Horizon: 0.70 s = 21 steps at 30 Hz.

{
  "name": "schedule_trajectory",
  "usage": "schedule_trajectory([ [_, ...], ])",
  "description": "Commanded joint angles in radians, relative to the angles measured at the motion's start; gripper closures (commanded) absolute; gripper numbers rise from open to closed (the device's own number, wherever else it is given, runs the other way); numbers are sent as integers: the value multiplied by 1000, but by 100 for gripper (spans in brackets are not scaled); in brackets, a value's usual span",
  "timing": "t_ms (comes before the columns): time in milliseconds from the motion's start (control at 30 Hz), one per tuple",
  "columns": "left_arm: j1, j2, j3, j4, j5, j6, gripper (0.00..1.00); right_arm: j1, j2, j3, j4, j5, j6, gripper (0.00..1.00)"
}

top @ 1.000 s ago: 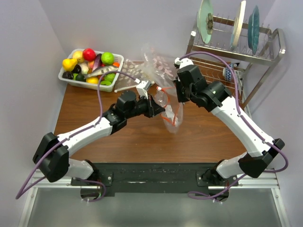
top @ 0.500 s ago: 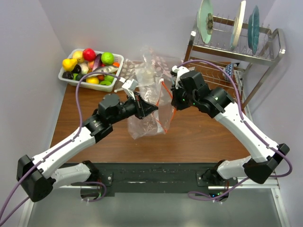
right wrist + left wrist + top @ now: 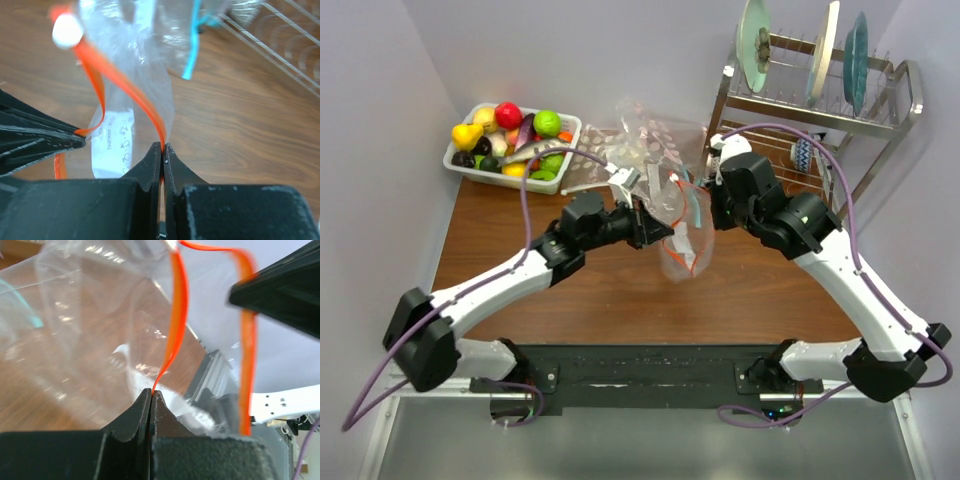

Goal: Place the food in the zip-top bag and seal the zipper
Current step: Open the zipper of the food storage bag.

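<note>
While the bench (image 3: 620, 290) has all the food (image 3: 510, 140) in the far-left white bin (image 3: 495, 180), nothing looks bagged and sealing is left. Zip-top bag (image 3: 682, 250) hangs mid-bench between the arms, well apart from the bin; left end effector (image 3: 151, 392) and right end effector (image 3: 163, 146) each clamp opposite lips of the zipper (image 3: 176, 315), mouth pulled open.

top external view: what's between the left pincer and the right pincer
The zip-top bag hangs between them, mouth spread open. The left pincer and right pincer are each shut on its orange-red zipper, as both wrist views show.
</note>
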Motion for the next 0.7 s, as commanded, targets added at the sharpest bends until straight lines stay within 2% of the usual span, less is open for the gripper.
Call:
schedule_trajectory([
  [0,-8,73,54,93,43,6,100,-2,46,5,-30,194,-14,100],
  [133,10,113,25,66,-3,28,100,1,141,-8,18,128,-10,100],
  [400,185,61,-177,161,57,-4,100,2,273,-35,200,-42,15,100],
  [533,206,27,-216,92,-7,49,100,4,314,-60,279,-127,39,100],
  [667,211,10,-239,46,-109,98,100,2,308,-118,367,-148,58,100],
])
